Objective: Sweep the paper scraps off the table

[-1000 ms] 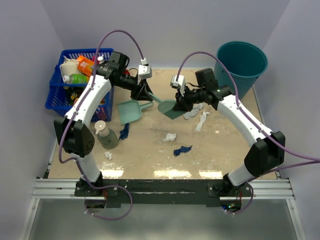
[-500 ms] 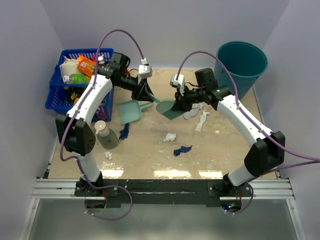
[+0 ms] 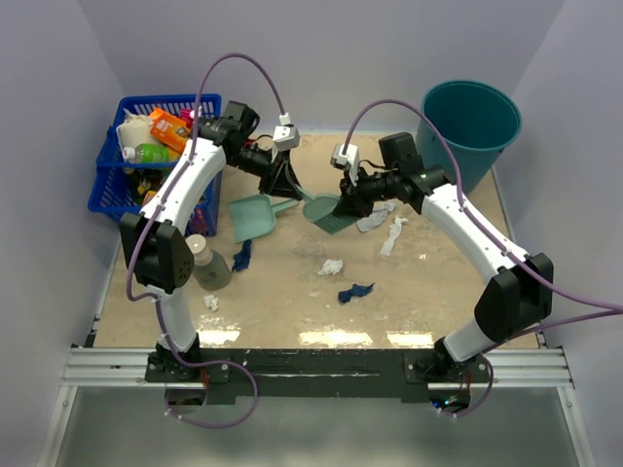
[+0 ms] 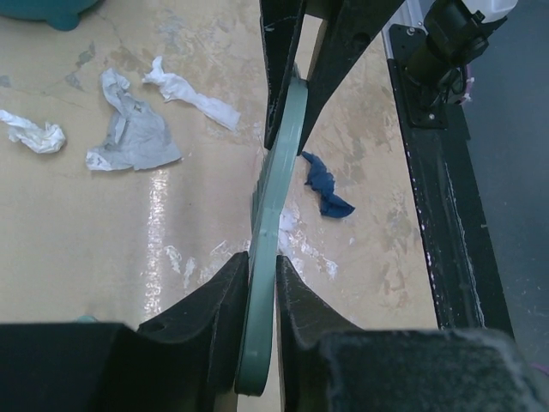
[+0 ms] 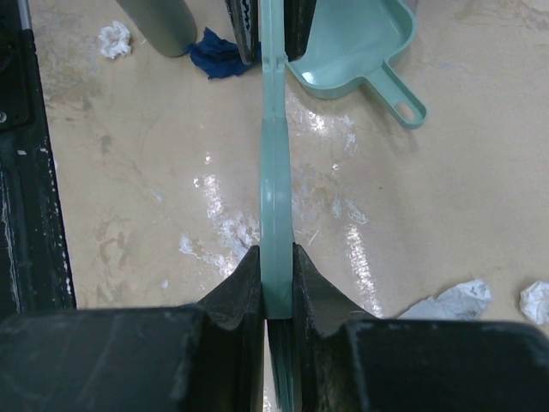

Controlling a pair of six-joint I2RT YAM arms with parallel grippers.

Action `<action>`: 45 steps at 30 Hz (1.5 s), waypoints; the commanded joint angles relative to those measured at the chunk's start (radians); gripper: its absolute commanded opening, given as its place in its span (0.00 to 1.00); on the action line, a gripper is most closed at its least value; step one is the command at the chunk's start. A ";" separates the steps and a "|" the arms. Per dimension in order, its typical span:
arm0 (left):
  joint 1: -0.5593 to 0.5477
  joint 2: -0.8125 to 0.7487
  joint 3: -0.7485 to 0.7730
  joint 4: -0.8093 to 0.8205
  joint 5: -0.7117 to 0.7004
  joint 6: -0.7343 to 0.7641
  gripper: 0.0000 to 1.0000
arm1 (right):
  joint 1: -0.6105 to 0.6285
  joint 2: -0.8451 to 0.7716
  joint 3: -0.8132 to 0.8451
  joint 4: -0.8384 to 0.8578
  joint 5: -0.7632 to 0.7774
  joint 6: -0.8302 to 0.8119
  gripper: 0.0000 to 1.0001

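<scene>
The teal hand brush (image 3: 322,208) hangs above the table (image 3: 438,292) between my two arms. My left gripper (image 3: 285,181) is shut on its thin handle (image 4: 273,206), both fingers (image 4: 225,287) pressed against it in the left wrist view (image 4: 262,262). My right gripper (image 3: 348,198) is shut on the brush's other end (image 5: 276,189), clamped flat between its pads (image 5: 276,253). Several paper scraps lie below: a white one (image 3: 331,266), a navy one (image 3: 355,291), a grey one (image 3: 375,219), a white strip (image 3: 394,234), another navy one (image 3: 241,255).
A teal dustpan (image 3: 255,216) lies on the table left of the brush. A grey bottle (image 3: 206,263) stands near the left edge. A blue basket (image 3: 115,180) of goods sits at the back left, a teal bucket (image 3: 470,122) at the back right.
My left gripper's jaws have drawn together onto the brush handle, and the left arm has shifted slightly. The right arm and brush stay where they were.
</scene>
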 commanded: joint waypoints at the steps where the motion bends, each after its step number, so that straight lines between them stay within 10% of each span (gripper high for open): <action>1: -0.018 -0.019 -0.002 -0.006 0.104 -0.026 0.24 | 0.014 0.004 0.049 0.087 -0.028 0.022 0.00; 10: -0.021 -0.008 -0.001 -0.009 0.141 -0.041 0.00 | 0.017 0.024 0.057 0.092 -0.022 0.042 0.00; 17: 0.005 -0.071 0.004 0.082 -0.057 -0.117 0.00 | 0.011 0.015 0.094 0.095 0.040 0.028 0.57; 19: 0.058 -0.135 -0.054 0.276 -0.159 -0.319 0.00 | 0.004 0.013 0.137 0.104 0.066 0.036 0.88; 21: 0.147 -0.174 -0.094 0.392 -0.195 -0.514 0.00 | -0.012 -0.004 0.151 0.151 0.098 0.034 0.98; 29: 0.278 -0.289 -0.016 0.463 -0.418 -0.559 0.00 | 0.000 0.089 0.170 0.240 0.145 -0.106 0.96; 36: 0.278 -0.471 -0.019 0.496 -0.632 -0.523 0.00 | 0.034 0.459 0.549 -0.124 0.066 -0.423 0.76; 45: 0.460 -0.585 -0.093 0.505 -0.665 -0.599 0.00 | 0.100 0.752 0.752 -0.177 0.170 -0.593 0.93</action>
